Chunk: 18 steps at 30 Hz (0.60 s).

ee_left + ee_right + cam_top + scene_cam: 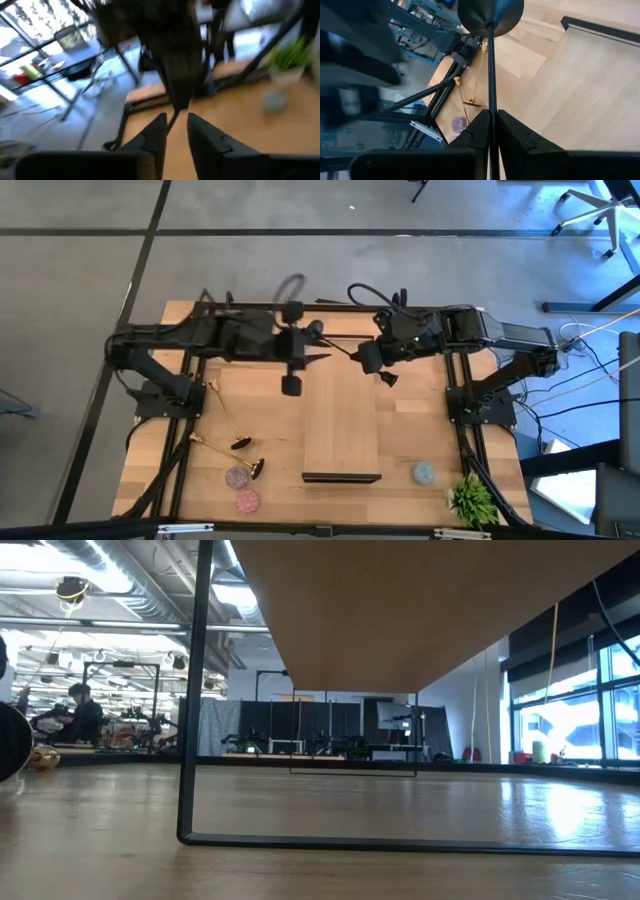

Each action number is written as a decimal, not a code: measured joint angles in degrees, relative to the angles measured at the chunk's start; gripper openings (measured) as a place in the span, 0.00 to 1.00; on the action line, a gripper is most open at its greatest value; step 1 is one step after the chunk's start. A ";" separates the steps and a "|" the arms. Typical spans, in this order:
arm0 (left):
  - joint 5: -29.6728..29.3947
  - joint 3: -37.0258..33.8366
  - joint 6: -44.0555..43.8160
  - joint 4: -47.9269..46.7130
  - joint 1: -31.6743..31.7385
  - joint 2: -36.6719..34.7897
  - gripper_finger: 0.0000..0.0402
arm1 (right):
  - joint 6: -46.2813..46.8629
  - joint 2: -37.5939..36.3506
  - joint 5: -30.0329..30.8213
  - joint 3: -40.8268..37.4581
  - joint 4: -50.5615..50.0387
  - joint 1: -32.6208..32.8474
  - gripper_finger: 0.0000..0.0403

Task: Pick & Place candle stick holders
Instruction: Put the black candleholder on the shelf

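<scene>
My right gripper (pixel 362 361) (pixel 493 116) is shut on the black candle stick holder (pixel 335 355) (pixel 490 55) above the table's far middle. My left gripper (pixel 300 360) (pixel 177 122) is just left of the holder's base, fingers a little apart. A thin dark stem shows ahead of its tips, and I cannot tell whether they touch it. Two gold holders (pixel 226 415) (pixel 228 456) lie on their sides at the near left. The mauve holder (pixel 237 477) and the pink holder (pixel 247 501) rest beside them. The light-blue holder (pixel 424 472) rests at the near right. My right gripper pinches the black holder's thin stem (pixel 491 102) between its two fingers. The stem runs along the fingers, and the round base (pixel 490 12) sticks out beyond the fingertips toward the left arm. The holder is lifted clear of the table.
A wooden riser (pixel 341 430) on a black frame (pixel 190 690) stands in the table's middle toward the near edge. A small green plant (pixel 472 498) stands at the near right corner. The two arms are close together over the far middle.
</scene>
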 joint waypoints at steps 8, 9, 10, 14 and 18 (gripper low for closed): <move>-11.85 1.24 11.22 -1.92 -2.80 5.98 0.33 | -0.04 0.00 -2.38 0.00 0.92 -0.80 0.08; -13.37 1.26 12.51 -1.76 -2.89 6.54 0.33 | -0.04 0.00 -2.38 0.00 1.08 -0.82 0.08; -15.33 1.23 13.93 -1.88 -3.15 7.11 0.33 | -0.04 0.00 -2.36 0.00 1.17 -0.84 0.08; -20.55 1.22 20.36 -1.26 -3.58 8.88 0.33 | -0.04 0.03 -2.35 0.00 1.18 -0.85 0.08; -22.72 1.22 21.90 -0.93 -3.59 9.97 0.33 | -0.04 0.65 -2.35 -0.04 1.33 -0.83 0.08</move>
